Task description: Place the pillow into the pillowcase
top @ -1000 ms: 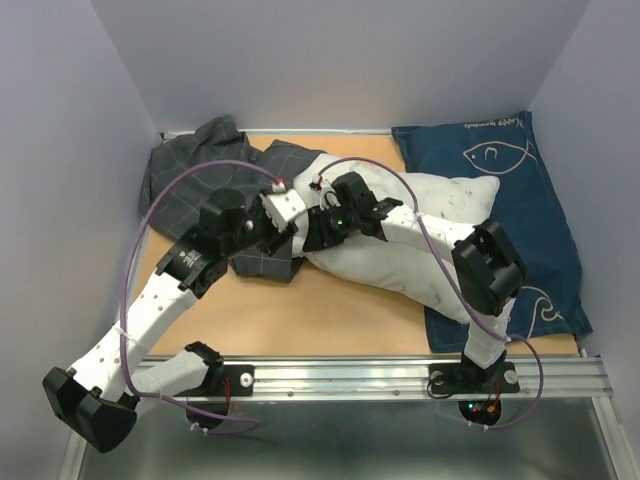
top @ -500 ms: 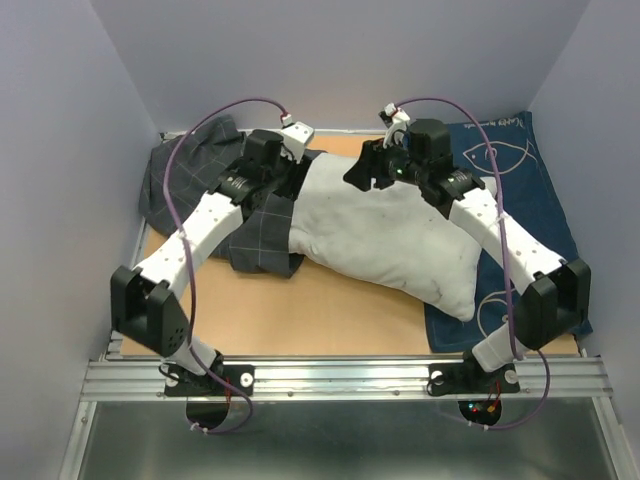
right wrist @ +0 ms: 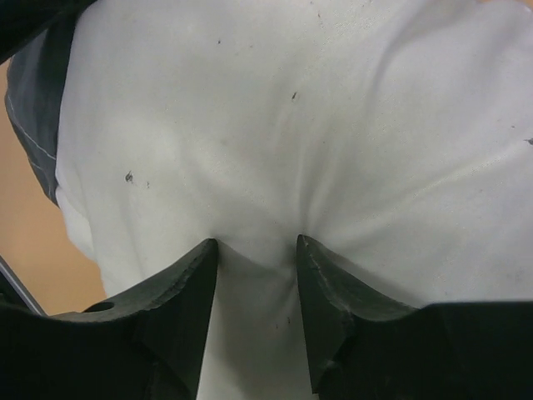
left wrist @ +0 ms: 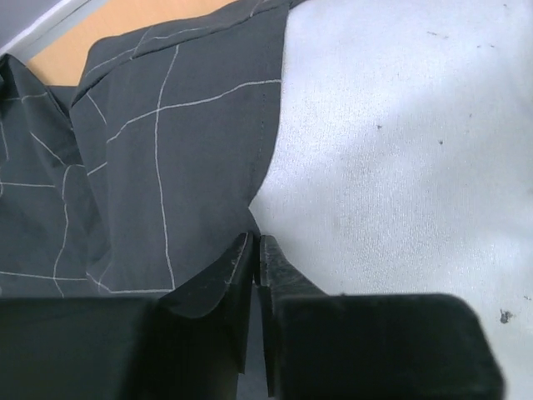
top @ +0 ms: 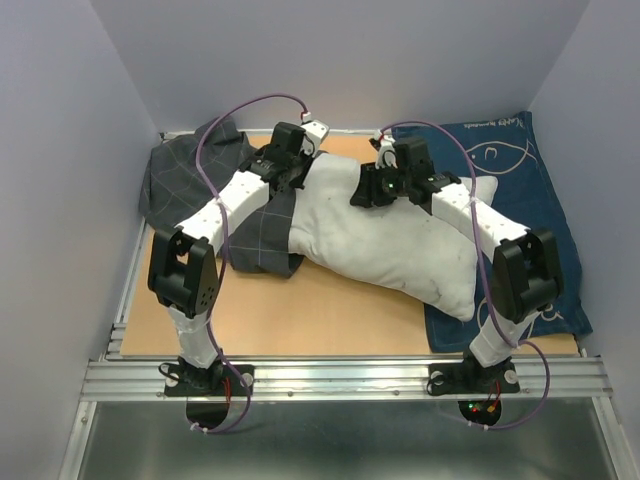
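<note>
The white pillow [top: 390,245] lies across the middle of the table, its left end inside the dark grey grid pillowcase [top: 185,185]. My left gripper [top: 297,176] is at the pillowcase's open hem on top of the pillow. In the left wrist view its jaws [left wrist: 256,243] are shut, pinching the hem of the pillowcase [left wrist: 183,167] where it meets the pillow [left wrist: 400,150]. My right gripper [top: 364,192] presses into the top of the pillow. In the right wrist view it [right wrist: 256,246] pinches a puckered fold of pillow [right wrist: 275,142].
A navy blue cloth with white fish drawings [top: 525,205] lies at the right, under the pillow's right end. Bare wooden table [top: 330,310] shows in front. Walls close in at left, back and right. A metal rail [top: 350,375] runs along the near edge.
Both arms swung toward the pillow's far side. Since half a second ago the right gripper has come down and nearer onto the pillow, and the left has shifted right along the hem.
</note>
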Robot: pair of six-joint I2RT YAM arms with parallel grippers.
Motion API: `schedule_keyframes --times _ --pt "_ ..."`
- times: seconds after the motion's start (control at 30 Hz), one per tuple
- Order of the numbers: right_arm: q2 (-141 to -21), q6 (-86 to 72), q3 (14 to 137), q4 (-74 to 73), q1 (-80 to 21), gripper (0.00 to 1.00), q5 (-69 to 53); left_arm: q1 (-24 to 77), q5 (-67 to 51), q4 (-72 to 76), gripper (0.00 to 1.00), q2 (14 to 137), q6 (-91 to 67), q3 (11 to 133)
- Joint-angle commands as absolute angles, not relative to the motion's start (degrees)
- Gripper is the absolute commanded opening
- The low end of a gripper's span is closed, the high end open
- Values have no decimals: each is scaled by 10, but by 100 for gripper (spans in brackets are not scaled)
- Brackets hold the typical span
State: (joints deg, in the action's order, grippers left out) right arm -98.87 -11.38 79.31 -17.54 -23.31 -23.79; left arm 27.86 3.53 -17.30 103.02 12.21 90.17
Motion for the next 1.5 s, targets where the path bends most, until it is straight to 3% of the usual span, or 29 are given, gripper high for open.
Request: schedule_keyframes --times 0.0,0.2,0.5,0.53,0.63,0.67,0.7,0.93,1.03,1.33,1.43,1.47 --pt "-996 -110 776 -171 -236 46 -272 276 50 -150 18 1038 129 951" --pt "-998 -103 775 -171 -236 45 -272 275 83 -141 37 1029 157 948" --pt "-1002 -103 782 -171 -236 46 -281 265 64 -178 39 1070 165 978" --pt "-1003 -102 782 -171 -236 45 -281 265 51 -180 38 1071 167 979" --pt "-1007 -98 784 -171 -236 45 -292 264 27 -192 17 1079 170 990" --pt "-1009 -101 785 -172 -236 45 -294 264 11 -196 2 1083 169 997" --pt "-1014 -101 788 -171 -236 45 -301 263 -49 -201 0 1085 165 1007" --pt "-1049 -140 813 -164 -236 43 -351 337 -336 -183 0 1071 98 1102" --pt "-1046 -168 818 -149 -236 43 -368 363 -397 -147 0 1062 39 1097" --pt "-966 -211 786 -134 -221 43 -359 258 -353 -112 0 1023 2 910" --pt "-931 -193 771 -135 -213 45 -343 253 -324 -132 0 1025 78 872" --pt "-922 -179 770 -136 -212 47 -338 253 -318 -141 7 1031 96 864"
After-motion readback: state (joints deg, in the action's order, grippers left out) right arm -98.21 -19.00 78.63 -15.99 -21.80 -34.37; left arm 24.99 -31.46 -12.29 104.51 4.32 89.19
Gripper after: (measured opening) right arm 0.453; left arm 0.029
